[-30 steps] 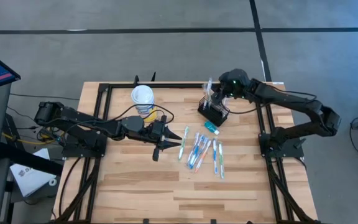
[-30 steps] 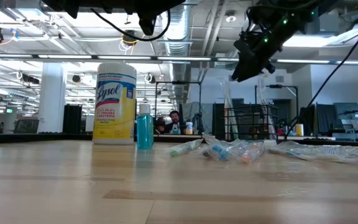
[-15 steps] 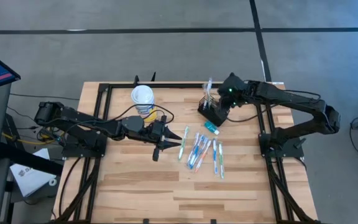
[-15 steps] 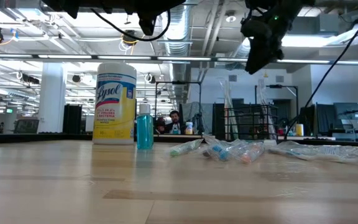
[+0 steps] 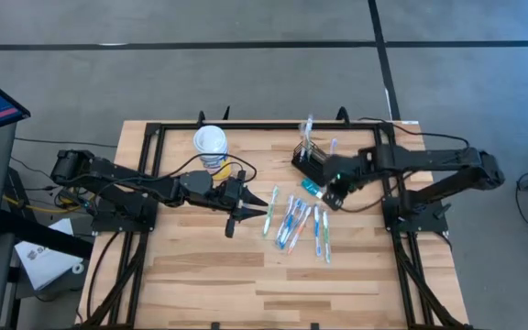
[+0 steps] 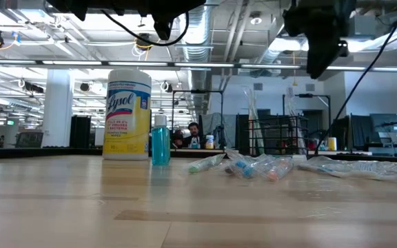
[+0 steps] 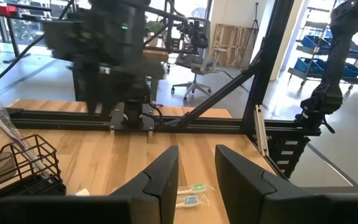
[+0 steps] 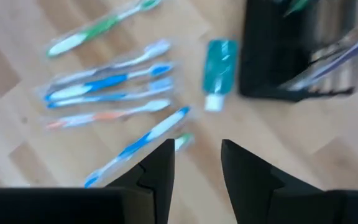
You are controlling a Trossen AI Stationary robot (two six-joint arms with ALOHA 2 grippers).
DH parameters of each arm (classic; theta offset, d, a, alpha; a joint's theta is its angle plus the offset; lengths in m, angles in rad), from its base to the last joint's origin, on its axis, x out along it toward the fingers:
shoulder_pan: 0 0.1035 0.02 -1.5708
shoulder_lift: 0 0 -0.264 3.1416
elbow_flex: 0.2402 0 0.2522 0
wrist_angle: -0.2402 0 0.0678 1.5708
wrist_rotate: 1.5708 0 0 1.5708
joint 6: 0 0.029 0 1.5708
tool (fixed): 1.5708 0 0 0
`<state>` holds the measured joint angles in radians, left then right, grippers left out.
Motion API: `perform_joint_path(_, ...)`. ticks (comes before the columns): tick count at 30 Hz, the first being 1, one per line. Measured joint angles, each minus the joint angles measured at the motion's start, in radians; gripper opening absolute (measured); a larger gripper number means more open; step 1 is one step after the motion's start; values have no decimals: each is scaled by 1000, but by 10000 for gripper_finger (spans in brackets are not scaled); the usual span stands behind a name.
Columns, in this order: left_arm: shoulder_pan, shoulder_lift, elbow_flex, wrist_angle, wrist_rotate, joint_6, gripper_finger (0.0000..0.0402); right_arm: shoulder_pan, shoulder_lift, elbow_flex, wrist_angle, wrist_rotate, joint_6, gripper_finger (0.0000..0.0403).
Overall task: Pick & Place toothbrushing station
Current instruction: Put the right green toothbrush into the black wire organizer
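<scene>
The toothbrushing station, a black wire-mesh caddy (image 5: 313, 159), stands on the table at the far right. A few wrapped toothbrushes (image 5: 307, 130) stick up out of it. More wrapped toothbrushes (image 5: 296, 221) lie flat on the wood nearer the front, and a small teal tube (image 8: 219, 71) lies beside the caddy. My right gripper (image 5: 332, 192) hangs open just near of the caddy, pointing down over the tube and the loose brushes (image 8: 114, 87). My left gripper (image 5: 237, 202) waits open and level at the table's middle, left of the brushes.
A yellow wipes canister (image 5: 211, 147) with a white lid stands at the far left, with a small blue bottle (image 6: 160, 145) beside it. A black frame (image 5: 154, 137) runs along the table's edges. Bare wood (image 5: 246, 275) lies toward the near edge.
My right gripper has swung away from above the caddy toward the table's near edge. It has tipped over and now points down over the tube and the loose toothbrushes. The caddy and brushes have stayed where they were.
</scene>
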<state>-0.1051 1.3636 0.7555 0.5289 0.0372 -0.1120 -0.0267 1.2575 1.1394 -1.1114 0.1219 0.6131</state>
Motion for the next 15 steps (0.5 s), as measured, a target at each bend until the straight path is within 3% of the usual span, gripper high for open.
perform_joint_path(6, 0, 0, 0, -5, 0, 0, 102, 192, 6, -37, 44, 8, 214, 121)
perform_joint_path(15, 0, 0, 0, -14, 0, 0, 102, 418, 7, -197, 172, 11, 557, 120)
